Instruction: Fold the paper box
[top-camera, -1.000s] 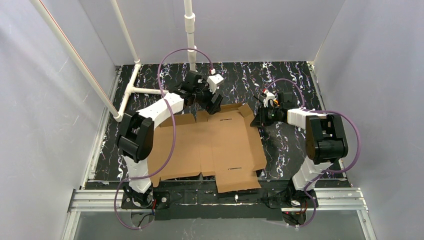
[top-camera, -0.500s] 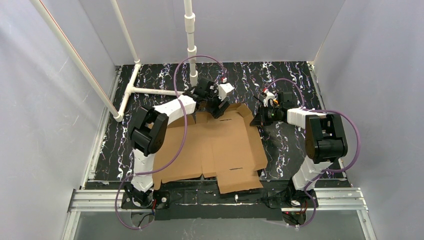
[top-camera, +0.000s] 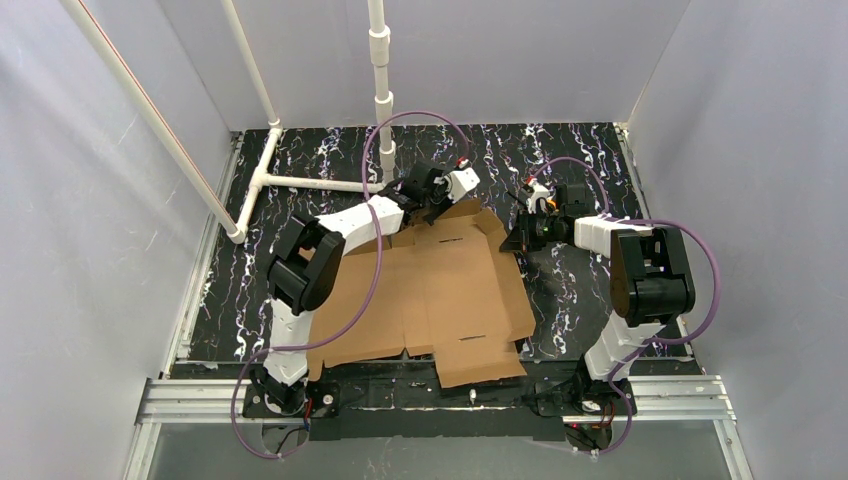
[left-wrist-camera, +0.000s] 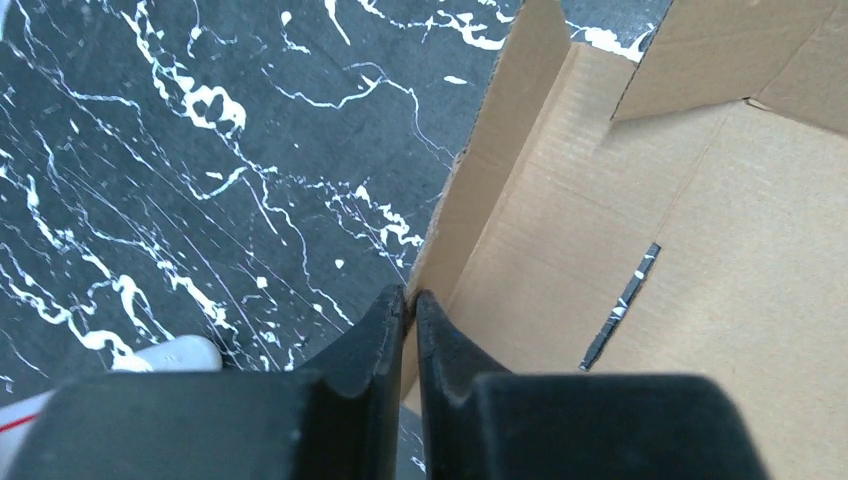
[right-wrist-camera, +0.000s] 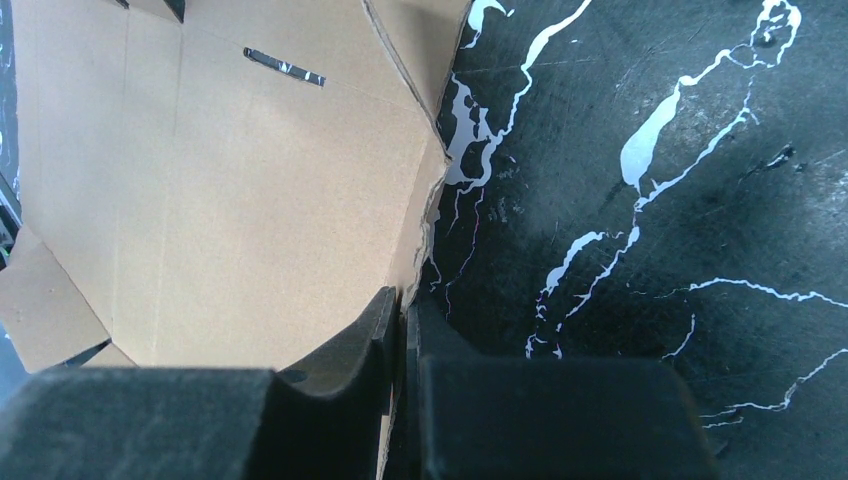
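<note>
With thin flap edges of the paper box (top-camera: 440, 290) pinched in the closed left tool (left-wrist-camera: 410, 300) and closed right tool (right-wrist-camera: 400, 312), a flap could be torn or lost if pulled unevenly.

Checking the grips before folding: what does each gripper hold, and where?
Both hold the plain brown corrugated cardboard box blank: the left gripper pinches the edge of its raised far flap, the right gripper its right edge.
</note>
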